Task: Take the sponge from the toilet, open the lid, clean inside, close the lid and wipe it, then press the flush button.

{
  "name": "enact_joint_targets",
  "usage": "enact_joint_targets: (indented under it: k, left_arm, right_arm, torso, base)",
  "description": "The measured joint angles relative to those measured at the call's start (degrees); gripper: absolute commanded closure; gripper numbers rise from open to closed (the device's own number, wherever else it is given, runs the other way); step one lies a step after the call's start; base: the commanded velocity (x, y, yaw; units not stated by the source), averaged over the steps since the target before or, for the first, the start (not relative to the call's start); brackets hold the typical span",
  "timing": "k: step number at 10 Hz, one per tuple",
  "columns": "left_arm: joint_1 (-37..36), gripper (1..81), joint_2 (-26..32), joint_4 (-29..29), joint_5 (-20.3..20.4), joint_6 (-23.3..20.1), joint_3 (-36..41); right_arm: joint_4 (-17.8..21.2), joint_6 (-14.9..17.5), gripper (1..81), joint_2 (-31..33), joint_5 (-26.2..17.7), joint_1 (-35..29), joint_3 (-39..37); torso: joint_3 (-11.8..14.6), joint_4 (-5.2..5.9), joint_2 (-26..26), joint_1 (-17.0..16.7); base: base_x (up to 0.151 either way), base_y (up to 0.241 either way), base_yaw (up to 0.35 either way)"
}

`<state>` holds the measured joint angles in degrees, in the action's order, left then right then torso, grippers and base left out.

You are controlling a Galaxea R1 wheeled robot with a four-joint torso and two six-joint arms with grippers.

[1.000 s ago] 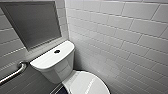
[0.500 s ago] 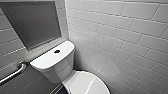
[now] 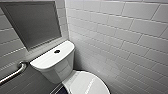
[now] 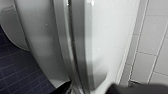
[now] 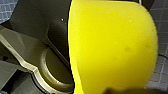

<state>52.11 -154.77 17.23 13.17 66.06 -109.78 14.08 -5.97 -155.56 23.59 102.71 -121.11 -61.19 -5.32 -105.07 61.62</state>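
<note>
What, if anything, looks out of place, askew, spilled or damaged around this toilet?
Nothing stands out. The toilet looks whole, its lid down, the flush button sitting in the middle of the tank top. Wall tiles look unbroken, no spill shows, and the sponge looks intact.

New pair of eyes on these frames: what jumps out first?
The bright yellow sponge, looming close in the right wrist view against dark floor tiles. Then the white toilet in the head view, lid down, dark flush button in the tank top, a metal grab bar beside it.
</note>
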Motion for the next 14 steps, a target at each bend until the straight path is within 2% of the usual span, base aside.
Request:
enact_joint_targets:
  k: [4,9,14]
  left_arm:
    - [-0.35,1.0,-0.82,-0.02,-0.99,1.28,-1.28]
    - [-1.1,1.0,1.93,-0.02,-1.23,1.35,3.85]
    - [-1.07,1.0,0.35,0.13,-0.3,1.74,1.27]
  right_arm:
    - [0.0,0.0,81.1,0.0,0.0,0.0,0.0]
    - [0.0,0.0,81.1,0.0,0.0,0.0,0.22]
    - [0.0,-0.02,81.1,0.05,0.0,0.0,0.39]
  torso:
    - [0.0,0.0,0.0,0.0]
    - [0.0,0.0,0.0,0.0]
    - [0.0,0.0,0.0,0.0]
  base:
    - [0.0,0.0,0.0]
    - [0.0,0.0,0.0]
    - [0.0,0.0,0.0]
